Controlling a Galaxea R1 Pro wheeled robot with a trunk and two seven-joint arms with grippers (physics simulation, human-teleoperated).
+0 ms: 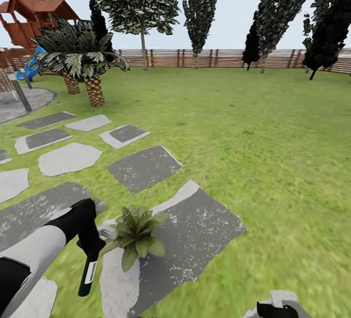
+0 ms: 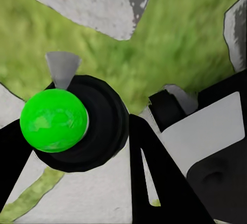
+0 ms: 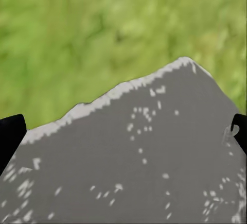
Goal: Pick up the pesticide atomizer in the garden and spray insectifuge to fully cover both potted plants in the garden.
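The plant [image 1: 138, 234] sits on a slab [image 1: 204, 230] just right of the left gripper [image 1: 90, 254], palms [image 1: 83, 57] far beyond.

The left arm reaches forward and down, white forearm leading to a black wrist. Its left tool [image 1: 90, 254] points downward, clamped around the pesticide atomizer [image 1: 88, 273], which hangs nearly upright below the fingers [image 2: 154, 177]. The right tool [image 1: 278, 309] sits low by the robot's right side, its black fingertips [image 3: 10, 136] spread wide apart, holding nothing.
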